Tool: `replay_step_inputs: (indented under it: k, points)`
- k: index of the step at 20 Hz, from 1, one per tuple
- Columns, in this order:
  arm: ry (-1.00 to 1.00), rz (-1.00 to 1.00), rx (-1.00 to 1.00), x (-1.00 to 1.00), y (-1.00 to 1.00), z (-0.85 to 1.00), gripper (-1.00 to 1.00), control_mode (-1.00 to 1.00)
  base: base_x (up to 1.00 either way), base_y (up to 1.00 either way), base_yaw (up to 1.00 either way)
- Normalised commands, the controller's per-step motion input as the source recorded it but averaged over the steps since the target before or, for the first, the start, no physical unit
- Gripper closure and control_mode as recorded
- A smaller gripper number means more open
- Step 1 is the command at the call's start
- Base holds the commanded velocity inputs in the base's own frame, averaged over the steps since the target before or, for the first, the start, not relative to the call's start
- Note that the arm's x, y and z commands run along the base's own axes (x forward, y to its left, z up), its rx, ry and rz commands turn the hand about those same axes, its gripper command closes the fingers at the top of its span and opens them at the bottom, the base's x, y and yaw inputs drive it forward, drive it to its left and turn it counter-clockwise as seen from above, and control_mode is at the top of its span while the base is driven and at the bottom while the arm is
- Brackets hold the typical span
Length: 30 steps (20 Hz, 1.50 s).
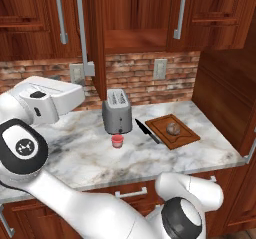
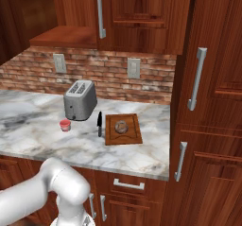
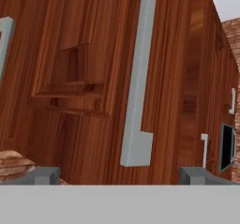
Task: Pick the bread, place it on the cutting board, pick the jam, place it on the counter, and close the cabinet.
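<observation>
From the left base view I see the bread on the cutting board at three o'clock of the jam, the right base view shows the cabinet door ajar, and my hand view has the gripper spread wide facing a silver handle.

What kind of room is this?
It looks like a kitchen: a toaster and a cutting board sit on a marble counter, with wooden cabinet doors above.
</observation>
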Motion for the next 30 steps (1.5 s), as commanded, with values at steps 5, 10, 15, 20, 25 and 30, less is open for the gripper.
replay_step_inputs:
  k: [5,10,15,20,25,30]
  points:
    - [-0.06,-0.11,0.0,0.0,-0.03,0.0,-1.0,-1.0,0.0,0.0,0.0]
    - [-0.05,-0.11,0.0,0.0,-0.15,0.0,-1.0,-1.0,0.0,0.0,0.0]
    - [-0.02,-0.08,0.0,0.0,-0.26,0.0,-1.0,-1.0,0.0,0.0,0.0]
    - [-0.02,-0.05,0.0,0.03,-0.23,0.0,-1.0,-1.0,0.0,0.0,0.0]
    - [0.0,0.0,0.0,0.18,-0.03,0.0,-1.0,-1.0,0.0,0.0,0.0]
    - [0.0,0.0,0.0,0.29,0.0,0.0,-1.0,-1.0,0.0,0.0,0.0]
